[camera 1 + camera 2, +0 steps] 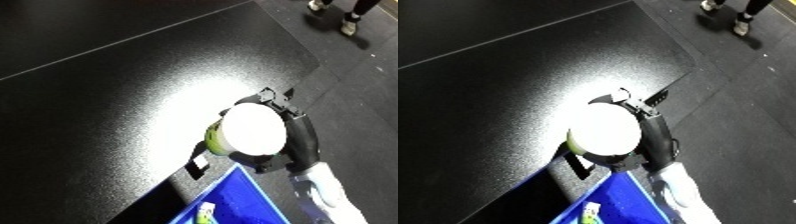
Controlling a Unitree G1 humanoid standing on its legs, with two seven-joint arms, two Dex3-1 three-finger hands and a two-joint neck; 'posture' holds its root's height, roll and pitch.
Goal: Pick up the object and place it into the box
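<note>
Right robot hand [282, 131] curled round white-topped, yellow-green obj [250, 131], held just above blue bin [253, 200] rim.

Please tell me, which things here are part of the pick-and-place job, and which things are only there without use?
Part of the job:
- white-topped round object
- right robot hand, curled round it
- blue bin

Only lying about:
- black table
- small item already in the bin
</note>
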